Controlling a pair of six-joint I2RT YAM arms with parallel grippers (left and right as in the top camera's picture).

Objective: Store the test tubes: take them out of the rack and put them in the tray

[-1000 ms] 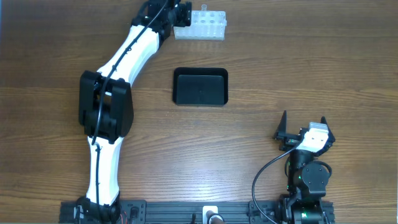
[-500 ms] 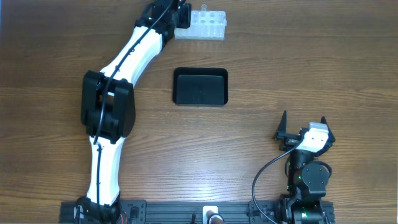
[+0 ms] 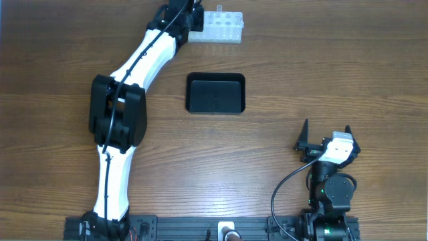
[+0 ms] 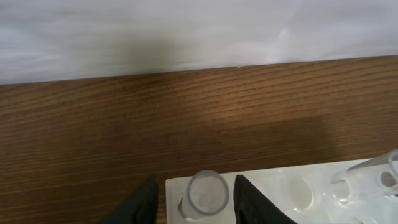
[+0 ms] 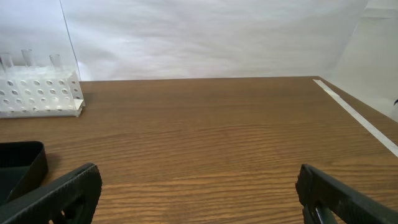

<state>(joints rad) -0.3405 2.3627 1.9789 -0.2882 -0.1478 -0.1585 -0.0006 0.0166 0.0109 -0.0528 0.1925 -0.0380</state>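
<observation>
A white test tube rack (image 3: 215,28) stands at the table's far edge, with clear tubes (image 5: 28,59) upright in it. The black tray (image 3: 215,93) lies empty nearer the middle. My left gripper (image 3: 194,16) is at the rack's left end. In the left wrist view its fingers (image 4: 147,202) straddle the round rim of one tube (image 4: 207,192) in the rack (image 4: 298,193), open, with a small gap on each side. Another tube (image 4: 378,175) leans farther along the rack. My right gripper (image 3: 326,139) rests open near its base, holding nothing, well away from the rack (image 5: 38,94) and the tray (image 5: 22,163).
Bare wooden table surrounds the tray and the rack. A white wall or sheet (image 4: 199,31) rises just behind the table's far edge, close behind the rack. A pale strip (image 5: 357,115) runs along the table's right side.
The left arm has shifted slightly to the right and toward the rack's left end. The right arm has not moved.
</observation>
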